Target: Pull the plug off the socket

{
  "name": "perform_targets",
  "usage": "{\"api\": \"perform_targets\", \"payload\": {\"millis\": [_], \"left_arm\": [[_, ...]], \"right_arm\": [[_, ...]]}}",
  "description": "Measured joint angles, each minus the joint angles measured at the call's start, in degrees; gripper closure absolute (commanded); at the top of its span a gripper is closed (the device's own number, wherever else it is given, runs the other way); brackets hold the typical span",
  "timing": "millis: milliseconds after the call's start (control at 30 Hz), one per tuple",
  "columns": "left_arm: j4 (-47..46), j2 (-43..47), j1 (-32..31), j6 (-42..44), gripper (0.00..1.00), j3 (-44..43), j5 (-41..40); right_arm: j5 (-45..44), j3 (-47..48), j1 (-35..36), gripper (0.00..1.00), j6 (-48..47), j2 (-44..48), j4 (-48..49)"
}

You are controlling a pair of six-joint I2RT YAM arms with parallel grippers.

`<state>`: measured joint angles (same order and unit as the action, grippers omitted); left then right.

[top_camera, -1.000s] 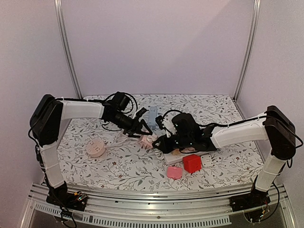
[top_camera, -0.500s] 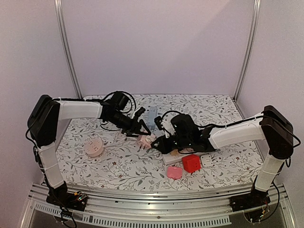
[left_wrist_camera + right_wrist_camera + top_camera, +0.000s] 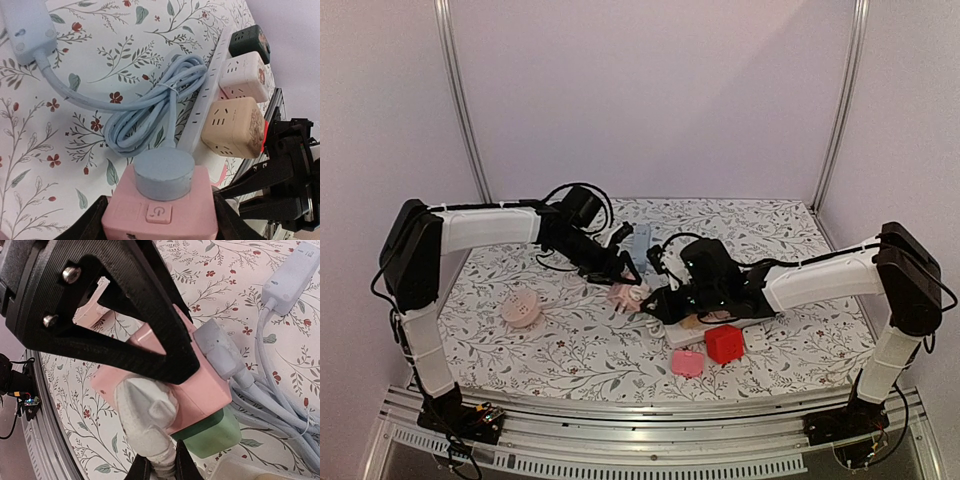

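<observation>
1. Pink round puck lies far left on the floral table, well apart from everything else
2. Left gripper is clamped across the sides of the pink cube socket; a round pale blue plug sits in the cube's top face, its cord coiled just behind
3. White plug is seated in another face of that socket, between the two grippers; the right gripper is pinched tight on the plug's rear end
4. White power strip lies beside the socket and carries three cube adapters; a red cube and a small pink cube rest near its front edge
</observation>
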<state>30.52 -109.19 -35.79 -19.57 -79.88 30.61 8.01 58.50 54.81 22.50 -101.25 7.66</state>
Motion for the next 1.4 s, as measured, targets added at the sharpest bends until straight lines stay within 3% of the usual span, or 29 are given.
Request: {"api": "perform_targets", "payload": {"millis": [467, 1033, 1400], "left_arm": [[0.37, 0.0, -0.22, 0.68, 0.67, -0.63, 0.68], [-3.06, 0.83, 2.95, 2.82, 0.68, 2.97, 7.78], [-2.29, 1.22, 3.1, 3.58, 0.7, 2.99, 6.25]], "right_arm": [[-0.9, 0.0, 0.31, 1.0, 0.0, 0.68, -0.9], [-0.74, -0.02, 0.44, 1.0, -0.76, -2.32, 4.59], [-0.39, 0.24, 0.44, 1.0, -1.11, -2.64, 4.9]]}}
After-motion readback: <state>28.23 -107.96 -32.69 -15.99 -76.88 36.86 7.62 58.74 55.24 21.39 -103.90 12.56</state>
